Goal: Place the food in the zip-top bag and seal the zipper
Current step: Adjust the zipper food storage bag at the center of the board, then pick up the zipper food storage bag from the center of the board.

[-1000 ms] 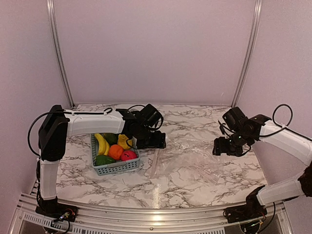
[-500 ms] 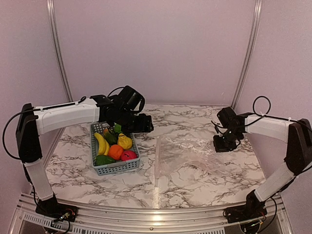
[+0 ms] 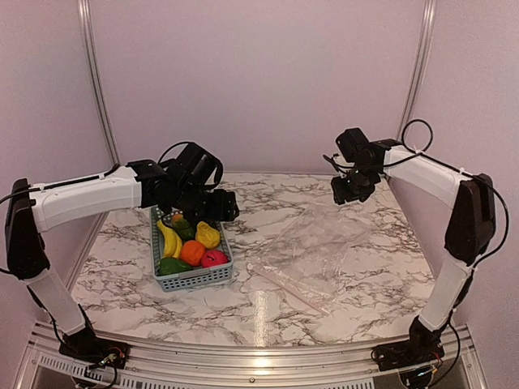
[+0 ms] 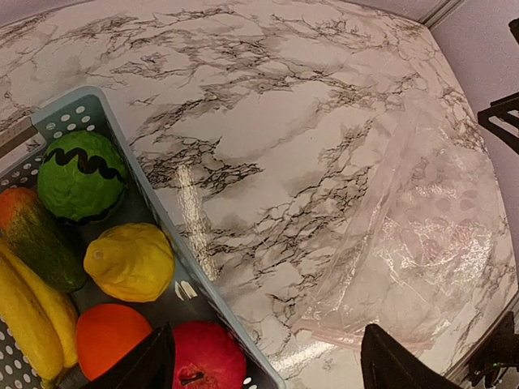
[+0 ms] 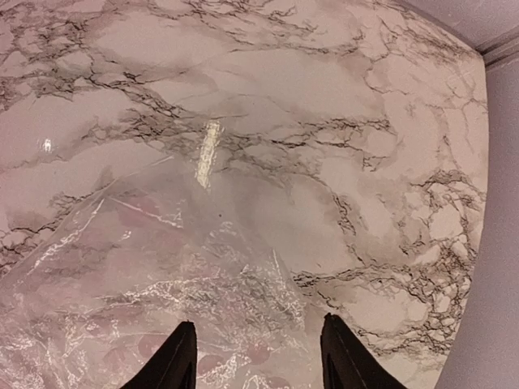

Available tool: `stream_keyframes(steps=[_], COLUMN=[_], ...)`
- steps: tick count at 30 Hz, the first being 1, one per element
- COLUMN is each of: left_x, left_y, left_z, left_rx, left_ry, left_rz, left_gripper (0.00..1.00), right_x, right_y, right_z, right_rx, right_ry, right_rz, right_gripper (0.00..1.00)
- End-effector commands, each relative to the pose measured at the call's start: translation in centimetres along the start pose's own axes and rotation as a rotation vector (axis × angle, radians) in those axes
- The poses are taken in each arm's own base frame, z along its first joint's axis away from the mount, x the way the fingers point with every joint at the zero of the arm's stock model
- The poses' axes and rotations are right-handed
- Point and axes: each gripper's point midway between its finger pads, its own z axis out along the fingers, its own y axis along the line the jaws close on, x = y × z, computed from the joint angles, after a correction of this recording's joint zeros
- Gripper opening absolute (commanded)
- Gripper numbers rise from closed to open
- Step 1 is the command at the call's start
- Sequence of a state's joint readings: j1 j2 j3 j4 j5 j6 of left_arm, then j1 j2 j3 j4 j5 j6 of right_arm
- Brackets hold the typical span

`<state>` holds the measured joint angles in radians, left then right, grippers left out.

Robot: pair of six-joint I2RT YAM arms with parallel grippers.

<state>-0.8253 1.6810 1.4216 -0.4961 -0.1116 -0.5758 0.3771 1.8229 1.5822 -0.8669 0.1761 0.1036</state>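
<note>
Two grippers hang above the marble table (image 3: 122,284), each with its fingers spread apart and nothing between them. The left gripper (image 3: 217,212) hovers over the far end of the grey-blue basket (image 3: 195,281), left of centre in the top view. The food (image 3: 193,251) lies packed inside the basket: bananas plus orange, red, yellow and green pieces. The right gripper (image 3: 345,194) hangs at upper right, near the back wall, over the far part of the zip-top bag (image 3: 320,239). The bag lies crinkled on the marble right of centre, apart from the basket, with a band of bare marble between them. Its zipper (image 3: 288,288) runs diagonally along the bag's lower-left edge, pointing toward the near rail (image 3: 259,356). Bare marble also shows at lower right and along the front edge.
</note>
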Motion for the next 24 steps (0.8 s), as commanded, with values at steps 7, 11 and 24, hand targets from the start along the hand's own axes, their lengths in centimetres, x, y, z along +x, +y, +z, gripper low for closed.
stream_keyframes(steps=[7,11,24], left_x=[-1.5,-2.0,-3.5], left_y=[3.3,5.2,8.5], left_z=[-2.1,-1.8,-2.1], left_rx=[-0.085,-0.121,-0.16], left_ry=[-0.067,-0.062,-0.065], left_rz=[-0.035,-0.063,-0.115], left_gripper=[0.81,0.82,0.82], right_x=[6.8,10.0,18.2], right_y=[14.9,18.5,23.6], right_z=[-9.6,-10.6,-6.8], right_rx=[-0.217,-0.258,0.071], right_ry=[-0.087,-0.099,0.001], right_rz=[-0.383,-0.498,-0.79], right_gripper=[0.39,0.2,0.41])
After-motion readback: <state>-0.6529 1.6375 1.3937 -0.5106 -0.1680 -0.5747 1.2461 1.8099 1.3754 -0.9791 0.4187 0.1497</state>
